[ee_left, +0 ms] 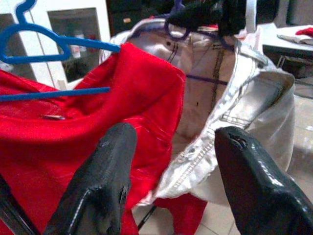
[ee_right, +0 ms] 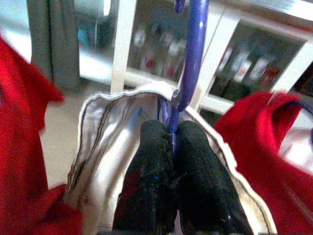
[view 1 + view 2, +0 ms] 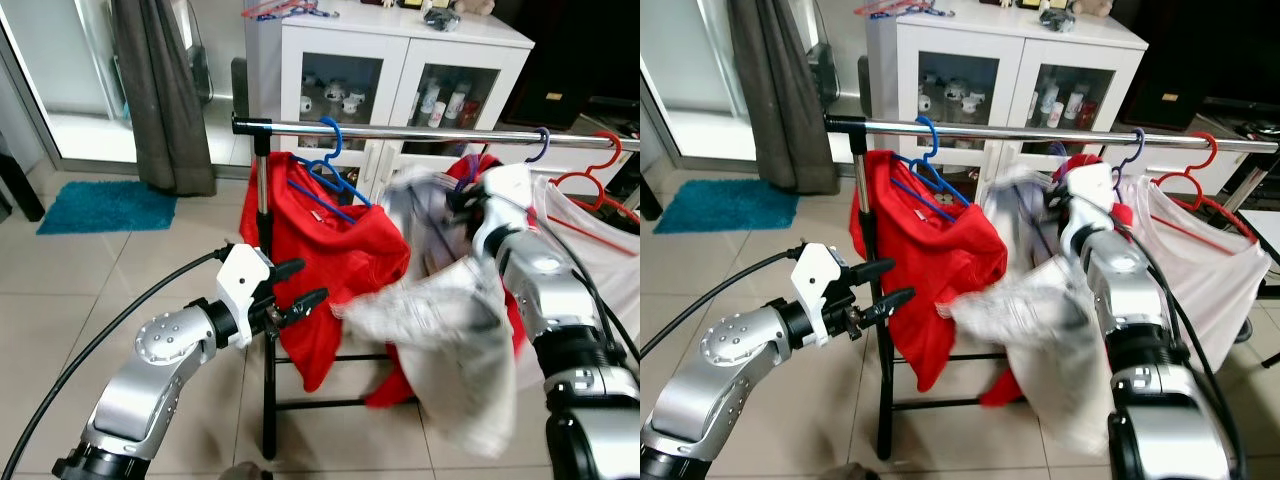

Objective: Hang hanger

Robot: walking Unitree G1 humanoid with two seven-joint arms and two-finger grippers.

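- While the left gripper (image 3: pixel 300 283) hovers with its fingers (image 1: pixel 105 181) spread wide and holding nothing, it points at the lower edge of the red shirt (image 3: pixel 330 250), close to it but not touching.
- Just beyond, the right gripper (image 2: pixel 171 147) is clamped tight on the stem of a purple hanger (image 2: pixel 191 54), whose hook (image 3: pixel 540 143) is free, below the rail (image 3: pixel 400 132).
- From that hanger a pale pair of trousers droops, its waistband open around the closed fingers and its body falling in front of the right arm, blurred in the head views.
- Beside it on the robot's left, the red shirt hangs from a blue hanger (image 3: pixel 335 165) hooked over the rail, near the rack's upright post (image 3: pixel 265 250).
- On the robot's right, a red hanger (image 3: pixel 595 175) carries a white garment (image 3: pixel 590 250) at the far end of the rail.
- Another red piece (image 2: pixel 264 142) shows between the pale trousers and the white garment.
- Below lies a tiled floor (image 3: pixel 120 270), with the rack's dark base bars crossing it.
- Behind the rack stands a white cabinet (image 3: pixel 390 60) with glass doors and small items on its shelves.
- Farther to the left, a grey curtain (image 3: pixel 160 90) hangs down to the floor, and a teal mat (image 3: pixel 105 205) lies beside it.
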